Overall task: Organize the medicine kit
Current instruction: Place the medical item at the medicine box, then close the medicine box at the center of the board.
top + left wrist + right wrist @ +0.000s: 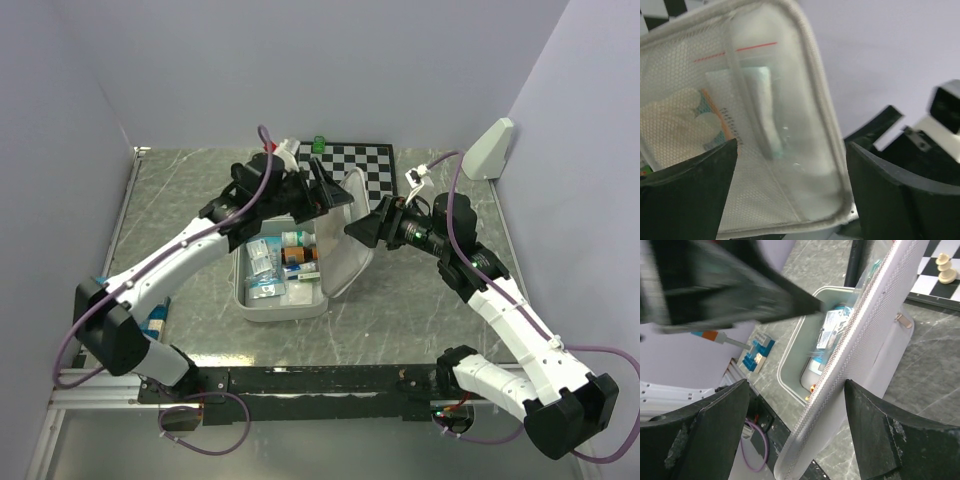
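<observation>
- we are seeing the medicine kit (282,312) lying open at the middle of the overhead view, its base flat on the table (420,320) and its lid (350,255) standing up along the base's right side.
- the left gripper (790,150) is reaching to the lid's upper end. its fingers (690,195) are standing wide apart, released, with the lid's rounded rim passing between them, and we are not seeing either one pressing on it.
- the right gripper (796,387) is straddling the lid edge-on with its jaws spread. a gap is showing on the picture-left side, but on the other side the shell is running behind the finger, so we cannot tell about contact there.
- the mesh pocket (685,90) inside the lid is veiling a pale sachet and something with an orange stripe, both too hazy to name.
- packets (262,262) and small bottles (297,240) are showing in the base, their labels too small to read.
- a dark blurred shape (725,295) is filling the upper left of the right wrist view, and we cannot name it.
- the chessboard (365,165) is lying behind the kit at upper centre, partly covered by the left gripper and the lid. a white piece (945,267) is standing on it.
- a white wedge (490,148) is sitting at the upper right by the wall.
- a small green object (319,143) is sitting by the board's left corner.
- a blue block (757,352) is lying picture-left of the base, half hidden under the left arm overhead.
</observation>
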Available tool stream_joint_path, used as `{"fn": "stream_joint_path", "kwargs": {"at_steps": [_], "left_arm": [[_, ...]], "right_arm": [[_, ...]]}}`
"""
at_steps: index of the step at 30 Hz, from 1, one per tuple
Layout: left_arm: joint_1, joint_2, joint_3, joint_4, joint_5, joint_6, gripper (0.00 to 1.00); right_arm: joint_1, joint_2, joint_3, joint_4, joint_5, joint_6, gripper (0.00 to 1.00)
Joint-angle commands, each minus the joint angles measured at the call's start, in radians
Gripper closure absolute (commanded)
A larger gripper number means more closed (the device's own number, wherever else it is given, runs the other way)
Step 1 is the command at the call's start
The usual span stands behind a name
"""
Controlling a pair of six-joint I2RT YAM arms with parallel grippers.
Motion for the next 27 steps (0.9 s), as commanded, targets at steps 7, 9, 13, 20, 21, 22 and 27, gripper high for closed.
{"fn": "stream_joint_path", "kwargs": {"at_steps": [7,9,13,20,21,22,27], "left_arm": [[0.001,-0.077,0.034,0.066,-0.135,0.118,0.78],[0.000,-0.039,0.073,0.061,-0.127,0.127,0.99],[-0.002,0.032,0.127,0.073,-0.092,0.143,0.99],[-0.025,0.151,0.198,0.012,-0.073,0.173,0.99],[-0.034,0.170,0.216,-0.026,-0.105,0.190,0.99],[-0.042,0.197,0.253,-0.090,-0.142,0.208,0.99],[-0.028,0.212,0.319,-0.237,-0.233,0.244,0.99]], "right_arm": [[-0.005,-0.010,0.057,0.005,0.061,-0.004,0.23],[-0.005,-0.009,0.060,0.010,0.049,0.000,0.25],[-0.004,0.001,0.074,0.010,0.024,0.001,0.27],[-0.005,0.017,0.079,0.013,0.001,0.003,0.27],[-0.005,0.017,0.080,0.011,0.001,0.000,0.27],[-0.005,0.019,0.083,0.007,0.004,-0.002,0.26],[-0.005,0.022,0.088,0.002,0.009,-0.008,0.25]]}}
